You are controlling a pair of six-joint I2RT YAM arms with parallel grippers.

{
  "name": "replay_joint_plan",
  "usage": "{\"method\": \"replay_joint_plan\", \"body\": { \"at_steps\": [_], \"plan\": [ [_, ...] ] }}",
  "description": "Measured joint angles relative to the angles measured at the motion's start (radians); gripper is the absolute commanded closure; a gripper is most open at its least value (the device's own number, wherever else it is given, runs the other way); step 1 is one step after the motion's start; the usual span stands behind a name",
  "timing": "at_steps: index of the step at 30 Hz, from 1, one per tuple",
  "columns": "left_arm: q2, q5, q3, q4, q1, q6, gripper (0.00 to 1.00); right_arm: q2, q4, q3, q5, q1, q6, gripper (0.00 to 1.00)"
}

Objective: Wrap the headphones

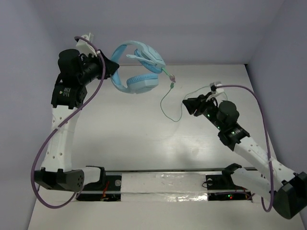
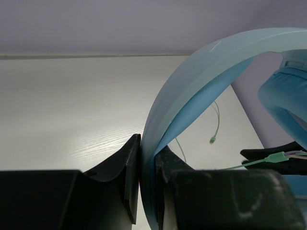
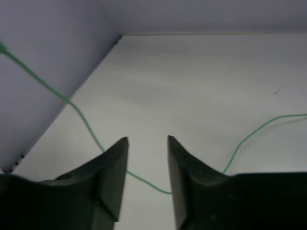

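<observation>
The light blue headphones (image 1: 139, 72) are held up over the far left of the table. My left gripper (image 1: 112, 67) is shut on the headband (image 2: 192, 81), which is pinched between both jaws. One ear cup (image 2: 288, 100) hangs at the right of the left wrist view. The thin pale-green cable (image 1: 165, 103) droops from the headset in a loop toward my right gripper (image 1: 189, 104). That gripper (image 3: 147, 139) is open, and the cable (image 3: 81, 117) runs across the gap between its fingers without being pinched. The cable's plug (image 2: 211, 140) lies loose on the table.
Lilac walls close the table at the back and both sides. Thick purple robot cables (image 1: 48, 143) loop beside each arm. A taped strip (image 1: 163, 184) with the arm bases runs along the near edge. The white tabletop (image 1: 134, 139) lies between the arms.
</observation>
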Motion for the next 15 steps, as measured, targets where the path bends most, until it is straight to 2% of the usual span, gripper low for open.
{"method": "replay_joint_plan", "body": {
  "at_steps": [3,6,11,15],
  "plan": [
    [0.012,0.004,0.016,0.005,0.000,-0.006,1.00,-0.022,-0.016,0.021,-0.035,0.031,-0.029,0.32],
    [0.018,0.012,0.030,0.016,0.000,-0.015,1.00,0.042,-0.059,0.067,-0.048,0.125,-0.074,0.22],
    [0.020,0.020,0.040,0.024,0.000,-0.023,1.00,0.144,-0.142,0.071,-0.050,0.192,-0.125,0.20],
    [0.020,0.028,0.041,0.024,0.000,-0.023,1.00,0.222,-0.138,0.072,0.006,0.191,-0.142,0.26]
  ]
}}
